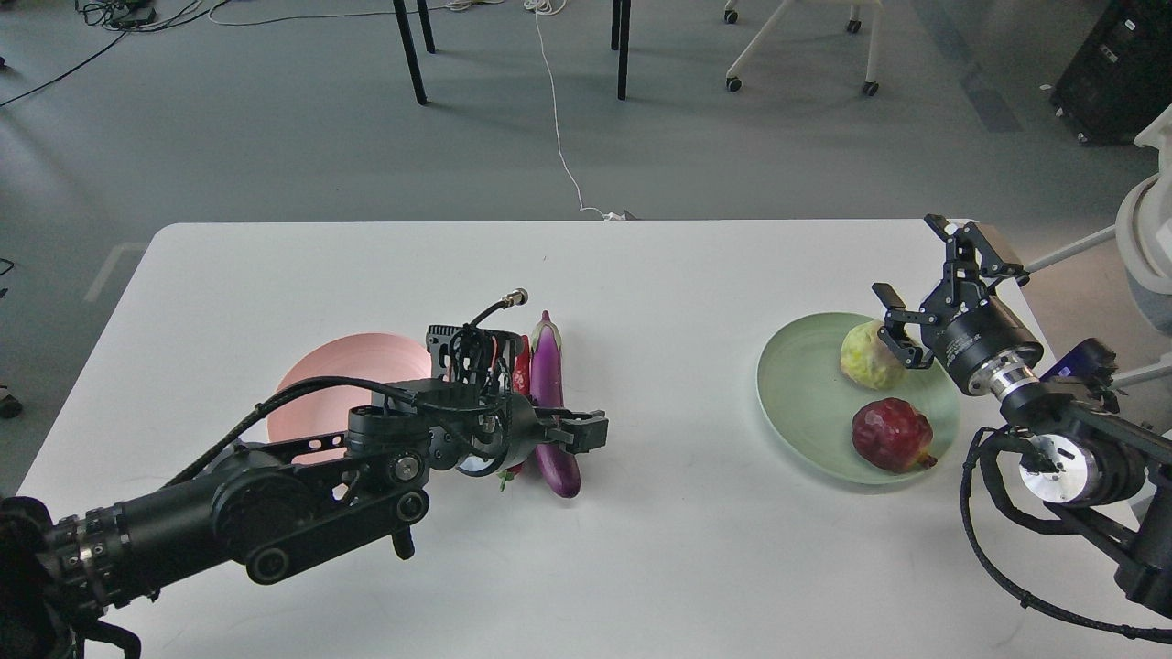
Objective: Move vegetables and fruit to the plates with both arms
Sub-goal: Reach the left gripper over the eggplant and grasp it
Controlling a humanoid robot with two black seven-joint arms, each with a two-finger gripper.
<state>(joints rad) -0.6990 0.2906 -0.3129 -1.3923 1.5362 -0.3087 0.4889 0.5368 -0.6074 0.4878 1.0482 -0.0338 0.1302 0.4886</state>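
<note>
I'm working over a white table point(696, 549) on a grey floor. My right claw point(943, 284) hangs spread just above the yellow-green fruit point(870, 355), which sits with the red fruit point(892, 435) on the green plate point(797, 394). My left claw point(586, 430) reaches across the eggplant point(549, 366); I cannot tell its grip. The chili point(522, 366) lies hard against it, the pink plate point(320, 384) behind the wrist. I judge a sloppy pinch could drag both vegetables.

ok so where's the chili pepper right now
In the head view the red chili pepper lies on the white table, left of centre, squeezed between the eggplant and the pink plate.
</note>
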